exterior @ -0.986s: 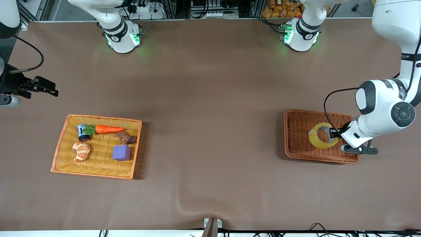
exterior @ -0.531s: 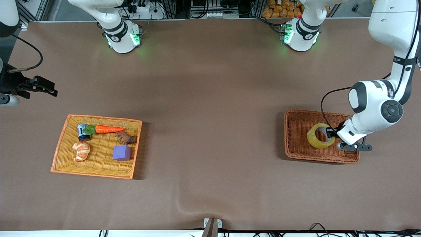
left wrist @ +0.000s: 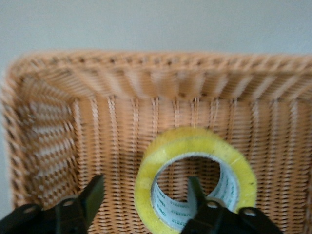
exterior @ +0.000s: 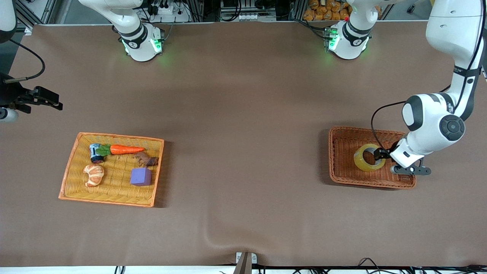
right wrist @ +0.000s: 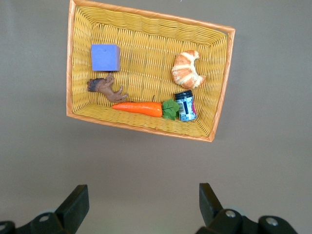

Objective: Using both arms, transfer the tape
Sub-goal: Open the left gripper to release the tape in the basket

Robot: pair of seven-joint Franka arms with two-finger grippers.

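Observation:
The tape (exterior: 366,164), a yellowish roll with a grey core, sits tilted in the brown wicker basket (exterior: 344,133) at the left arm's end of the table. My left gripper (exterior: 377,154) is down in that basket and open. In the left wrist view one finger (left wrist: 195,187) is inside the tape's (left wrist: 146,170) hole and the other finger (left wrist: 92,192) stands clear outside the ring. My right gripper (right wrist: 141,195) hangs open and empty over bare table beside the yellow basket (right wrist: 146,15), and that arm waits.
The yellow basket (exterior: 110,201) at the right arm's end holds a purple cube (exterior: 140,177), a croissant (exterior: 94,174), a carrot (exterior: 125,149), a small can (exterior: 96,153) and a brown toy animal (exterior: 146,160). A wide stretch of brown table lies between the two baskets.
The left gripper has come down a little into the brown basket with the tape and has opened off its wall. The right arm has drifted slightly away from the table's middle.

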